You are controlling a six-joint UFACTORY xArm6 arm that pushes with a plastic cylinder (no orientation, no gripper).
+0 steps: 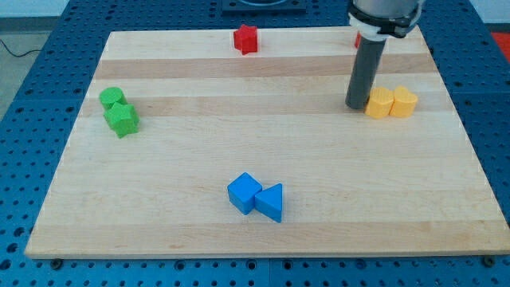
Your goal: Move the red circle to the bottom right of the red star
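Observation:
The red star [245, 38] sits near the view's top edge of the wooden board, a little left of centre. Only a red sliver [357, 41] shows at the view's top right, behind the rod; it looks like the red circle, mostly hidden. My tip [355, 106] rests on the board at the view's right, just left of a yellow block [380, 104] and below the red sliver. The tip is far to the right of the red star.
A second yellow block [404, 102] touches the first on its right. Two green blocks [112, 98] [122, 119] sit together at the view's left. A blue cube [244, 192] and a blue triangle [270, 202] touch near the view's bottom centre.

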